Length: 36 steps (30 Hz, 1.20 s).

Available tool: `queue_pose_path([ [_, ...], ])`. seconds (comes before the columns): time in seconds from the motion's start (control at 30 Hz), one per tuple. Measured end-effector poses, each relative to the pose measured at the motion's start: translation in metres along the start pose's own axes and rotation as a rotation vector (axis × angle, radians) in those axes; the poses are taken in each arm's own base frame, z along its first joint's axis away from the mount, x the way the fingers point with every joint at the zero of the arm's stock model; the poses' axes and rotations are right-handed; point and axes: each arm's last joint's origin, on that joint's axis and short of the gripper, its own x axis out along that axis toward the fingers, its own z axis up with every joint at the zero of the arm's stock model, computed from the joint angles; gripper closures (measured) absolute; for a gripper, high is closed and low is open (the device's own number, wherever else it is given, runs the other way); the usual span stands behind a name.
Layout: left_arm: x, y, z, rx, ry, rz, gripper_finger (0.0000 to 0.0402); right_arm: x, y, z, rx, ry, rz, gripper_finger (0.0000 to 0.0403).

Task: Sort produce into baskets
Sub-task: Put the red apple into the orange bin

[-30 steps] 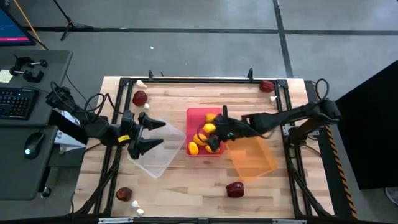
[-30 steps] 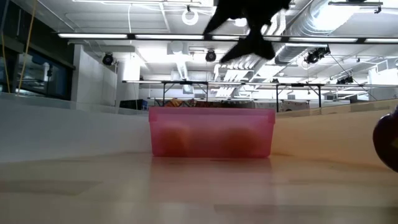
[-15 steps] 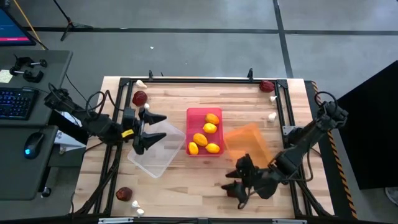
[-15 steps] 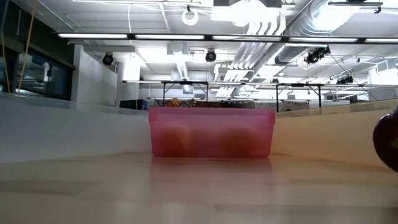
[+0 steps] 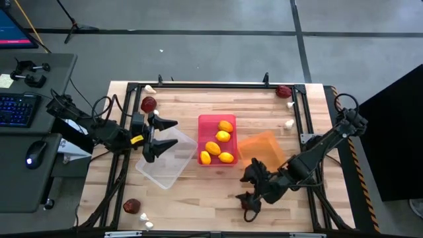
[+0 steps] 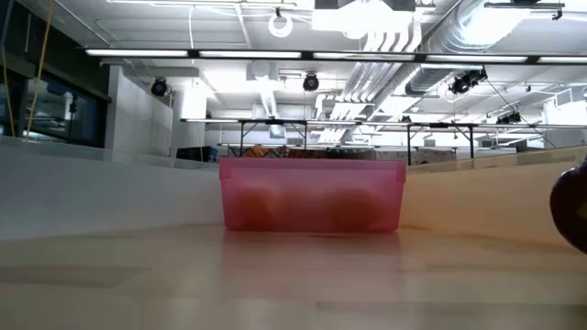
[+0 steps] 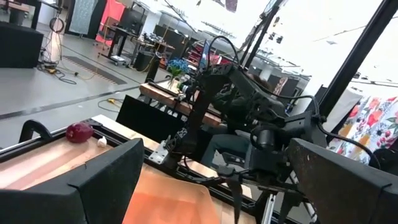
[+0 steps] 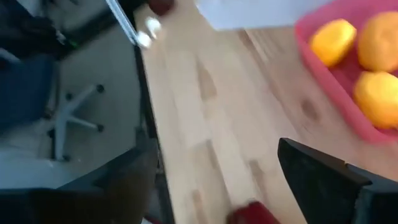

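My right gripper (image 5: 248,188) is open and well above the table near its near edge. A dark red fruit (image 8: 252,214) shows between its fingers in the right wrist view, and the gripper mostly hides it from above. The red-pink bin (image 5: 218,140) holds several yellow-orange fruits (image 5: 223,136). The orange bin (image 5: 266,153) lies to its right and the clear bin (image 5: 165,162) to its left. My left gripper (image 5: 160,135) is open and empty above the clear bin's far end.
Dark red fruits lie at the far left (image 5: 148,104), far right (image 5: 284,91) and near left (image 5: 132,206). Garlic bulbs lie at the far left (image 5: 151,88), at the right (image 5: 289,123) and near left (image 5: 147,218). A black frame (image 5: 218,84) rims the table.
My right gripper has swung from above the red-pink bin toward the table's near edge to above the dark red fruit there. My left gripper has moved a little toward the far edge.
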Motion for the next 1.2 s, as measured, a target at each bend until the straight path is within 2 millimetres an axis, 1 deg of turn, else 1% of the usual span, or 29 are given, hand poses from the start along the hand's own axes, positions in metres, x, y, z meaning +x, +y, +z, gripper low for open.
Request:
queue_pose_path([
  [0.07, 0.0, 0.0, 0.0, -0.005, 0.001, 0.001, 0.0014, -0.002, -0.002, 0.001, 0.023, 0.022, -0.026, 0.007],
  [0.17, 0.0, 0.0, 0.0, -0.005, 0.004, 0.001, 0.0014, -0.004, -0.001, -0.003, 0.086, 0.111, 0.001, 0.0066],
  [0.23, 0.0, 0.0, 0.0, -0.011, 0.005, 0.001, 0.0014, -0.002, -0.002, -0.006, 0.09, 0.119, 0.006, 0.0066],
  [0.3, 0.0, 0.0, 0.0, -0.012, 0.005, 0.001, 0.0014, 0.001, -0.003, -0.008, 0.072, 0.112, 0.012, 0.0066],
  [0.57, 0.0, 0.0, 0.0, -0.012, 0.003, 0.006, 0.0014, 0.005, -0.008, 0.0, 0.02, 0.099, 0.017, 0.0066],
  [0.63, 0.0, 0.0, -0.001, -0.016, 0.004, 0.007, 0.0014, 0.008, -0.007, -0.002, -0.051, 0.128, 0.037, 0.0066],
  [0.73, 0.0, 0.0, 0.0, -0.023, 0.003, 0.008, 0.0014, 0.022, -0.004, -0.014, -0.196, 0.257, 0.095, 0.0066],
  [0.87, 0.0, 0.0, -0.001, -0.029, 0.004, 0.009, 0.0014, 0.046, -0.001, -0.032, -0.302, 0.379, 0.113, 0.0066],
  [1.0, 0.0, 0.001, -0.001, -0.026, 0.009, 0.011, 0.0014, 0.068, -0.007, -0.05, -0.401, 0.465, 0.038, 0.0066],
  [1.2, 0.0, 0.001, -0.002, -0.033, 0.017, 0.015, 0.0014, 0.086, -0.016, -0.063, -0.436, 0.525, -0.064, 0.0066],
])
